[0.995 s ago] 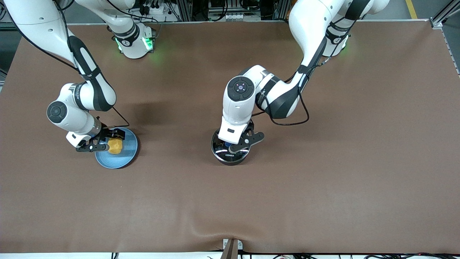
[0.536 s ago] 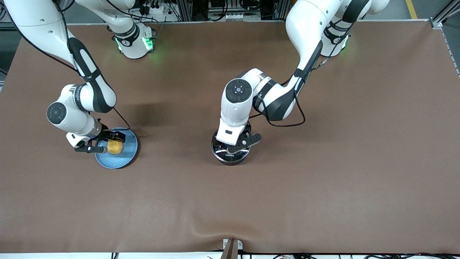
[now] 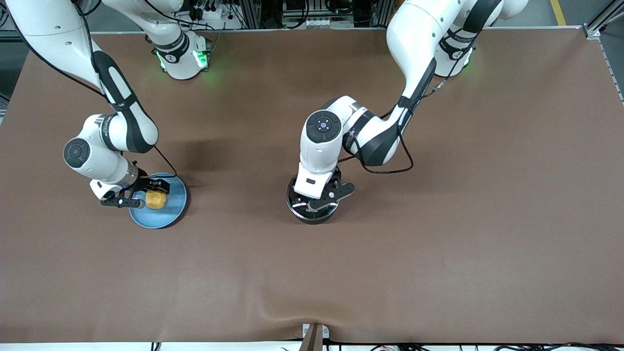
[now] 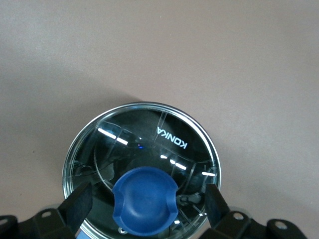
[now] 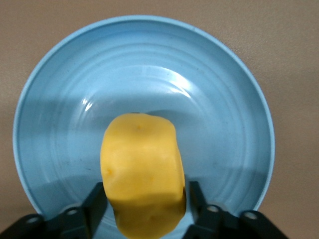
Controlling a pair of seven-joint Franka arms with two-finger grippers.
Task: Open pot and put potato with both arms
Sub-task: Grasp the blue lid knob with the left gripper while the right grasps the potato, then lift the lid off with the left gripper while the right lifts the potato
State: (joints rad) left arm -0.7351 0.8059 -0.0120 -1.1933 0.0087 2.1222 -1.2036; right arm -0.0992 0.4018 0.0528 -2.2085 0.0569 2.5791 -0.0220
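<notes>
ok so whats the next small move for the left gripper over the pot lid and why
Probably close the left gripper on the round blue knob of the clear glass lid. Its fingers are open with gaps either side of the knob, and the lid sits on the small black pot. The right gripper already brackets the yellow-orange potato on the light-blue plate, so uncovering comes first.

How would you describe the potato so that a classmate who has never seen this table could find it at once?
Start at the brown table and go toward the right arm's end, to the flat light-blue plate. On it lies the potato, between the fingers of the right gripper. It is the only yellow-orange lump; the lidded black pot stands apart mid-table.
</notes>
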